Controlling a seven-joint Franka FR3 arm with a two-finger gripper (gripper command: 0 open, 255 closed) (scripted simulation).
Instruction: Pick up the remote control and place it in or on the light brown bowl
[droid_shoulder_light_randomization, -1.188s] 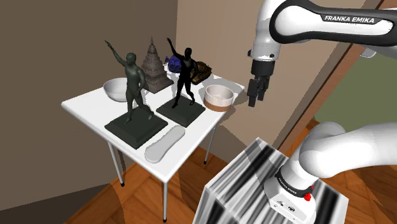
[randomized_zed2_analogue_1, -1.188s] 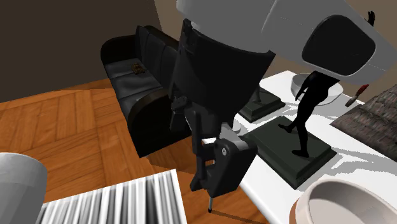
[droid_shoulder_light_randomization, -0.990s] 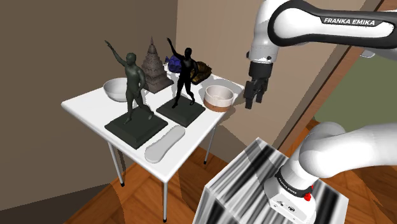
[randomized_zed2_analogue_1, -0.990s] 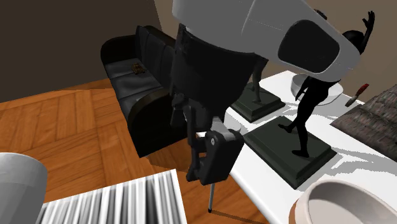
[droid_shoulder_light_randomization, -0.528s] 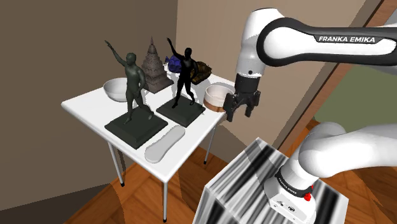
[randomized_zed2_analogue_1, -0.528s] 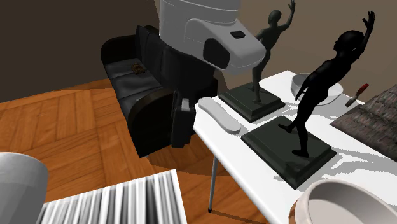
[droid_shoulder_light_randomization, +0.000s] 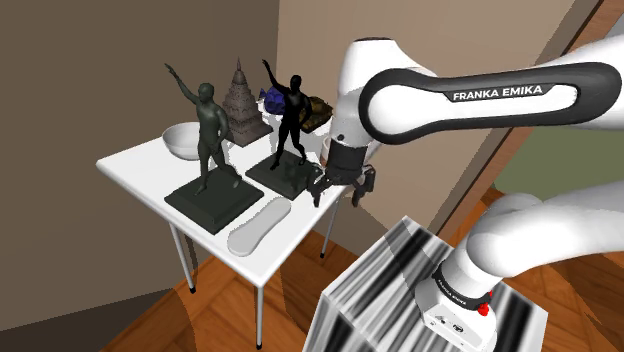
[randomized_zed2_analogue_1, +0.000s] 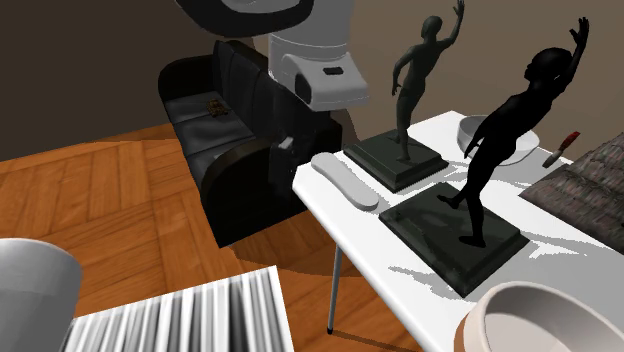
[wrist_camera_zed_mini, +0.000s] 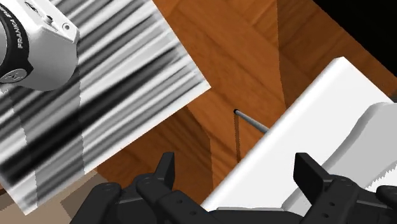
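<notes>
While the striped stand (droid_shoulder_light_randomization: 420, 290) sits at the lower right of the shoulder view, the pale remote control (droid_shoulder_light_randomization: 258, 226) lies flat by the white table's (droid_shoulder_light_randomization: 135, 165) front edge, low in the middle. The black gripper (droid_shoulder_light_randomization: 338, 192) hangs up and right of it, near but not touching, fingers apart, holding nothing. Two dark statues (droid_shoulder_light_randomization: 207, 130) stand behind. The bowl (randomized_zed2_analogue_1: 540, 318) fills the second exterior view's lower right corner.

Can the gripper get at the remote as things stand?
Probably yes. The open gripper hangs just off the near edge of the table, and the remote lies flat at that edge, in front of the grey-green statue, with nothing over it.
</notes>
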